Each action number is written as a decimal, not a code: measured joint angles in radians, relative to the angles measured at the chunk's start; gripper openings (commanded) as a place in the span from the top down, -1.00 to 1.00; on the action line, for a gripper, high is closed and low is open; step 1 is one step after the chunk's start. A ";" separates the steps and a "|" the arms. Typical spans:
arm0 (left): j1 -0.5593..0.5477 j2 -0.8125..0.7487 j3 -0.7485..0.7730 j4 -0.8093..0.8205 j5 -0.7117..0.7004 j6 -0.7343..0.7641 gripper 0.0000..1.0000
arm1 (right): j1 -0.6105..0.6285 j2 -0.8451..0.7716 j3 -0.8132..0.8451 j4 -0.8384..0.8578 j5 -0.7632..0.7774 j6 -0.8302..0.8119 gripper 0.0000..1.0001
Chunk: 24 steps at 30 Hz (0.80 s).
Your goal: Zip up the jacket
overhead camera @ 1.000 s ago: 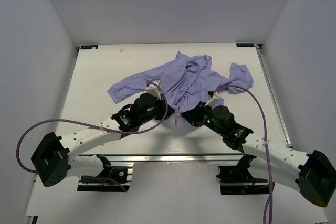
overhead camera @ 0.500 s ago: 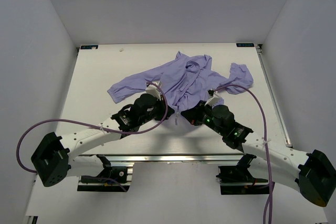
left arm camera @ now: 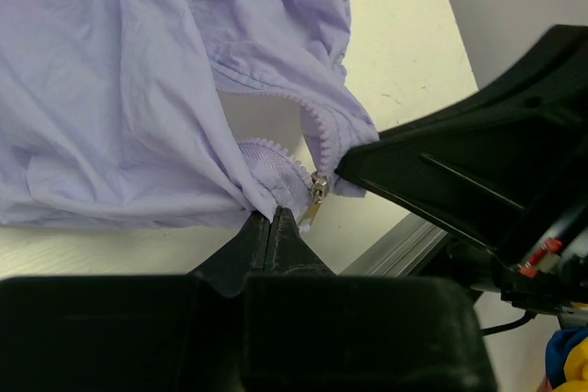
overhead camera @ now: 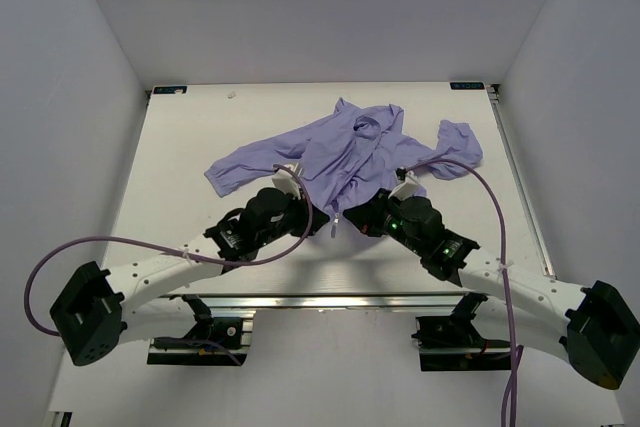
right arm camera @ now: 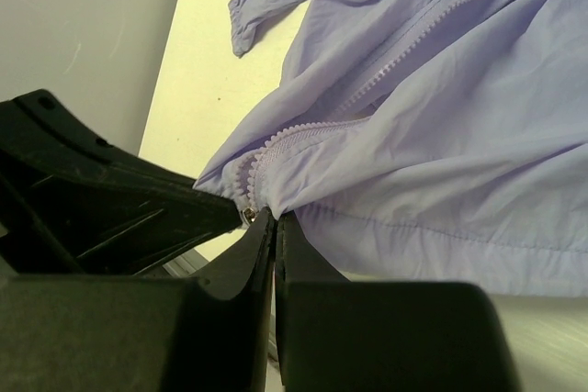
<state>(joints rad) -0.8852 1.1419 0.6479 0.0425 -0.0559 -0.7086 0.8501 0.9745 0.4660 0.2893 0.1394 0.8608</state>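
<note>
Low in the frame, our left gripper (left arm camera: pixel 273 219) clamps the jacket (left arm camera: pixel 110 89) hem. Our right gripper (right arm camera: pixel 275 219) pinches that hem too.

**A:** Where could a hand pass on the surface (overhead camera: pixel 180 142)?

**B:** The left side is bare, from the sleeve to the left wall (overhead camera: pixel 70 147). So is the far band behind the jacket (overhead camera: pixel 340 142).

**A:** And on the near side?

**B:** It is tight there. The left fingers (left arm camera: pixel 253 240) and right fingers (right arm camera: pixel 248 250) are both pinched on the hem, just beside each other. Only the zipper pull (left arm camera: pixel 317 192) hangs between them.

**A:** What about above?

**B:** The left cable (overhead camera: pixel 308 192) loops over the jacket's near edge, and the right cable (overhead camera: pixel 450 161) arcs over the right sleeve. The right wall (overhead camera: pixel 580 147) stands close past that sleeve.
</note>
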 measured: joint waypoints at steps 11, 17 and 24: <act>-0.001 -0.050 -0.041 0.048 0.046 0.074 1.00 | -0.005 0.080 0.052 -0.019 -0.064 -0.016 1.00; -0.002 -0.034 -0.042 0.046 0.061 0.102 1.00 | -0.007 0.081 0.053 -0.028 -0.084 -0.031 1.00; -0.029 -0.033 -0.043 0.029 0.062 0.135 1.00 | -0.006 0.080 0.070 -0.055 -0.082 -0.029 1.00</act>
<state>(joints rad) -0.9142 1.1091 0.6052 0.0715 0.0059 -0.5732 0.8436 1.0546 0.5358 0.2340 0.0574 0.8314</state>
